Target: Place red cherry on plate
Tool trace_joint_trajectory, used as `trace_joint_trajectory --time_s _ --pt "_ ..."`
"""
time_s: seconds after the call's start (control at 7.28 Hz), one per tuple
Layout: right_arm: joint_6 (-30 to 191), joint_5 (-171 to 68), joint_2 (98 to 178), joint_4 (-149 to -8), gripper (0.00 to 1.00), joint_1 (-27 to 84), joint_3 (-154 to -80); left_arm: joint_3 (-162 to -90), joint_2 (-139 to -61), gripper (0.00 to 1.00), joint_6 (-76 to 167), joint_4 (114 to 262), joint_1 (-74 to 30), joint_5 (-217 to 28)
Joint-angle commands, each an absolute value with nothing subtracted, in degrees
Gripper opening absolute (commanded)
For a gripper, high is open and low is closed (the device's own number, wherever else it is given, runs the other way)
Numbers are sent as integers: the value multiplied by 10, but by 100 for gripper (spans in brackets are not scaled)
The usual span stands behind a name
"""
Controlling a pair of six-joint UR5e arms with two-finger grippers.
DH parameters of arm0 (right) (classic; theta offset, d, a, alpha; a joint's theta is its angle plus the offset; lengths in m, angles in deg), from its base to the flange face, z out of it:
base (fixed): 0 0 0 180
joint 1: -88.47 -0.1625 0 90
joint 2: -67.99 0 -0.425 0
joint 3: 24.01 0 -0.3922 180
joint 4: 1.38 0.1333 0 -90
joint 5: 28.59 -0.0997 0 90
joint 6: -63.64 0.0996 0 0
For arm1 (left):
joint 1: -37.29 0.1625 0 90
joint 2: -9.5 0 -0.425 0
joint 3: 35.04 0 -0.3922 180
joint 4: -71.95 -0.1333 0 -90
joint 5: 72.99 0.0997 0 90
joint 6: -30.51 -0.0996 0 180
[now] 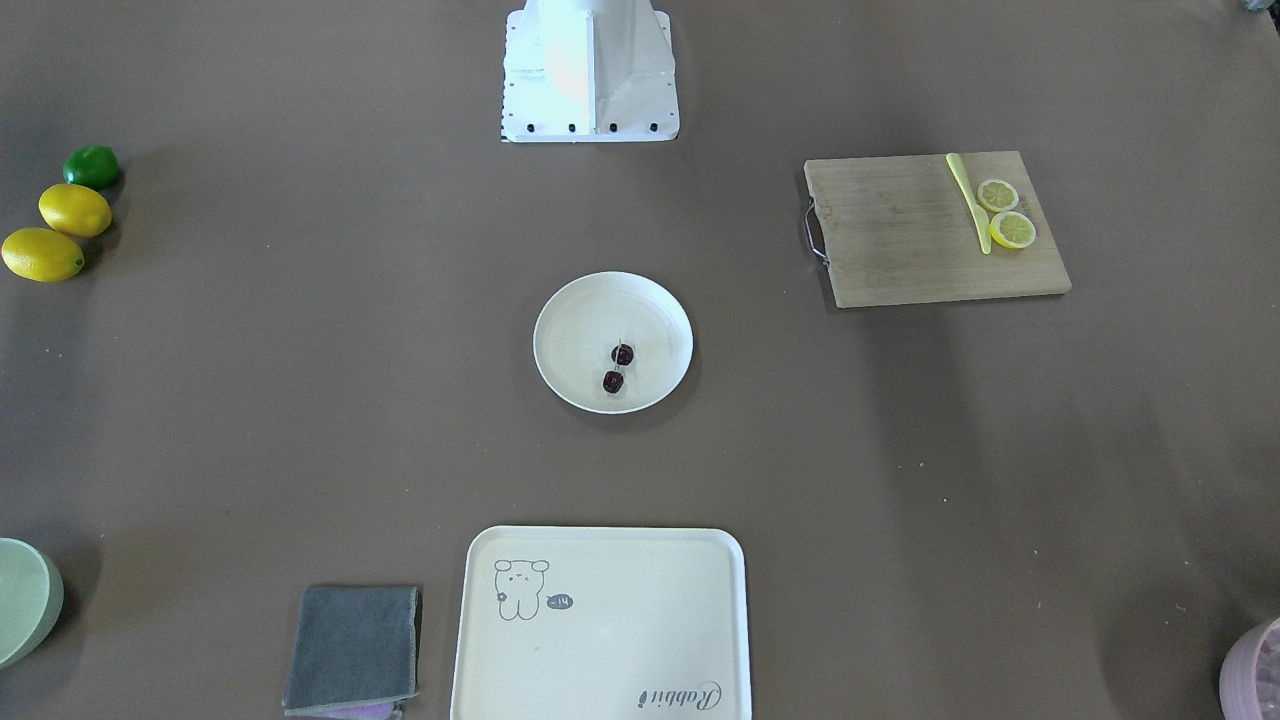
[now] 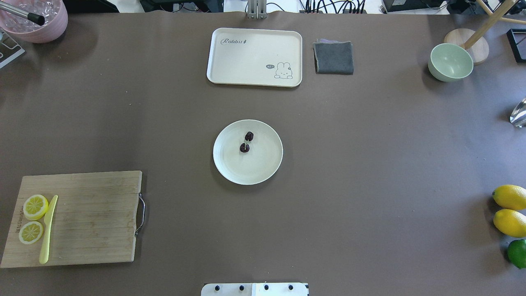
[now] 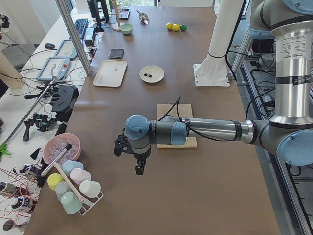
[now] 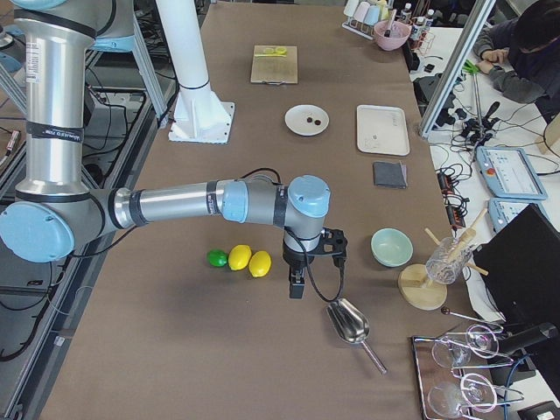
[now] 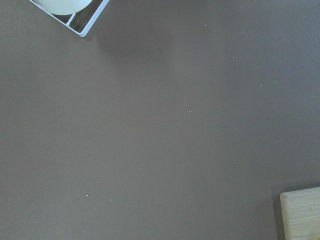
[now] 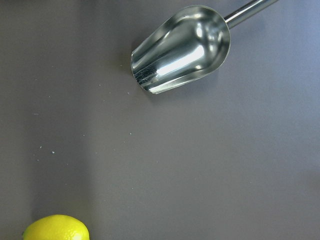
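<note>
The red cherry point(image 1: 613, 381), a pair of tiny dark fruits joined by stems, lies inside the round cream plate point(image 1: 570, 330) at the table's middle; the overhead view shows the cherry point(image 2: 249, 135) on the far half of the plate point(image 2: 257, 166). No gripper is near it. My left gripper point(image 3: 139, 169) hangs over bare table off the left end, beyond the cutting board. My right gripper point(image 4: 297, 287) hangs near the lemons at the right end. Both show only in the side views, so I cannot tell whether they are open or shut.
A cream tray point(image 2: 254, 57) and grey cloth point(image 2: 333, 57) lie at the far edge, with a green bowl point(image 2: 450, 62) to the right. Two lemons point(image 2: 509, 209) and a lime point(image 2: 517, 253) sit at the right edge. A cutting board point(image 2: 94, 218) with lemon slices lies left. A metal scoop point(image 6: 182, 47) lies under the right wrist.
</note>
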State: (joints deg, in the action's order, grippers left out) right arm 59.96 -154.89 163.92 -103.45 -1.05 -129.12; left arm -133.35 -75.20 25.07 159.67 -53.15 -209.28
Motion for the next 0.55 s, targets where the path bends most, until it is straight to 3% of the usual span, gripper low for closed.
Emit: trace_joint_trajectory --time_s 0.0,0.41 --pt "599 -1549 1639 -1034 100 -10 -1291 -1334 -751 98 251 1598 -531 -2093" --pt "599 -1555 1639 -1033 100 -10 -1292 -1335 -751 98 251 1598 -531 -2093"
